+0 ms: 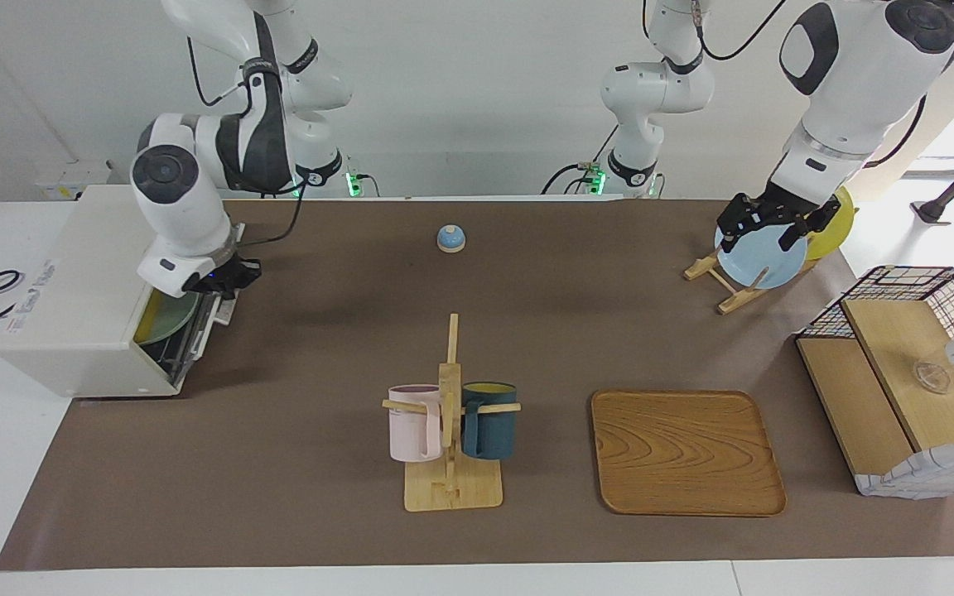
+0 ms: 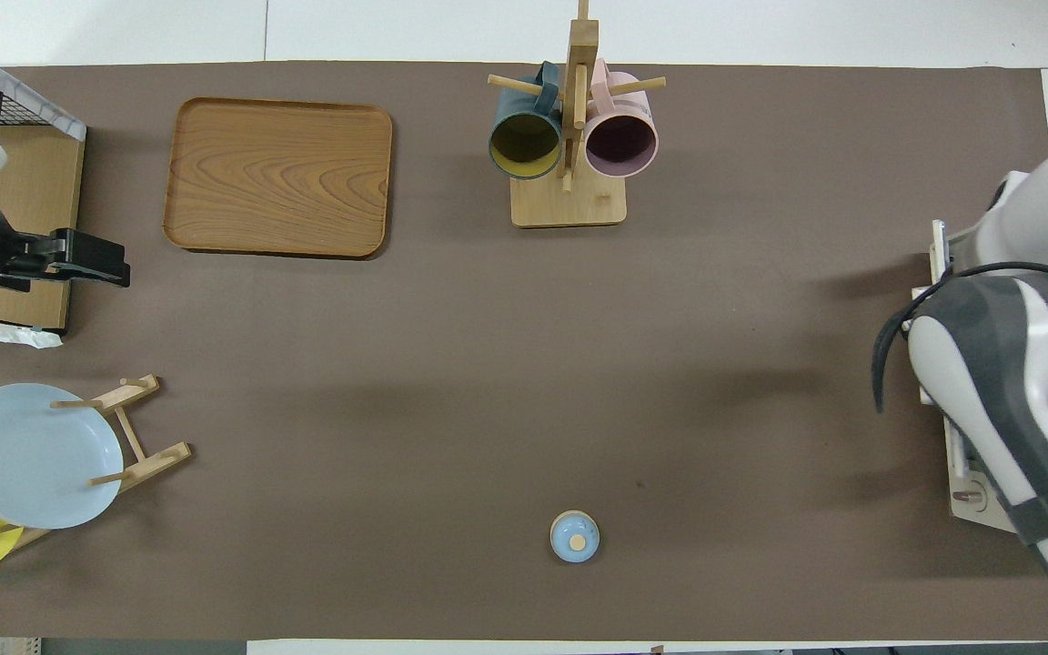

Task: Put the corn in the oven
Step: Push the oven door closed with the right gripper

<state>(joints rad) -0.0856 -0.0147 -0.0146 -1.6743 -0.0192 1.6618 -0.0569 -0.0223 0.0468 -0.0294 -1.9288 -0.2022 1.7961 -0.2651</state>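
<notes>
Facing view: oven (image 1: 71, 314) label unreadable; right gripper (image 1: 224, 281) jaws together, left gripper (image 1: 767, 228) jaws apart.

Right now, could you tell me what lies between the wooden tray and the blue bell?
Nothing: in the overhead view, only bare brown mat separates the wooden tray from the blue bell.

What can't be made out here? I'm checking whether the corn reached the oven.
- Corn: seen in neither view.
- Oven inside: facing view, mostly hidden by its casing and the right arm.
- Right claw: fingertips hidden by its own wrist, facing view; under the arm, overhead view.
</notes>
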